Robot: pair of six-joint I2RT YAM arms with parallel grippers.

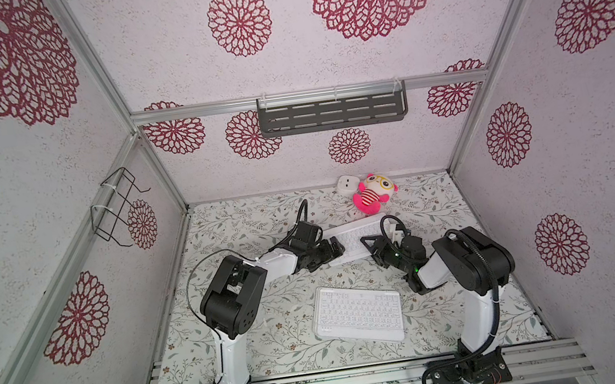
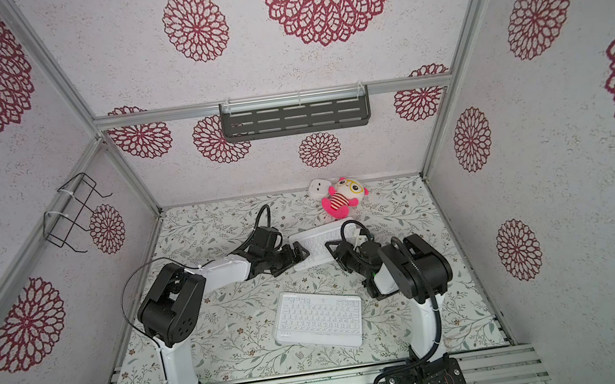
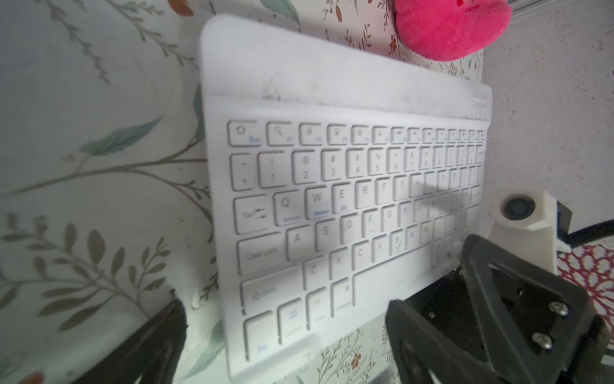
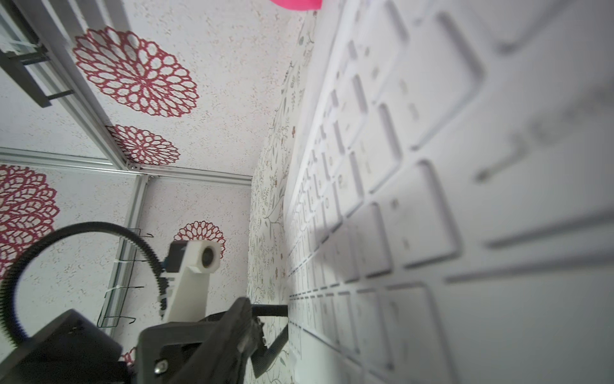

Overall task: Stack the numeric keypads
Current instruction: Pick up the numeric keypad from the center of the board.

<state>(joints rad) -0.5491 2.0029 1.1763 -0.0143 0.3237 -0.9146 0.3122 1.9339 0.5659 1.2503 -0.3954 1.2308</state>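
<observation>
Two all-white keyboards lie on the floral tabletop (image 1: 275,326) in both top views. One, the lower keyboard (image 1: 358,313), lies flat at the lower centre of the frame, clear of both arms. Its fellow, the upper keyboard (image 1: 346,238), sits askew at the centre, between the two claws. The left claw (image 1: 331,253) stands wide open, with the keyboard's left end between its spread fingers (image 3: 159,342). The right claw (image 1: 372,252) is half spread at the right end, one finger (image 4: 212,332) over the keys; whether it grips cannot be told. Just above, a pink plush toy (image 1: 373,194) and a white cube (image 1: 347,185) touch.
</observation>
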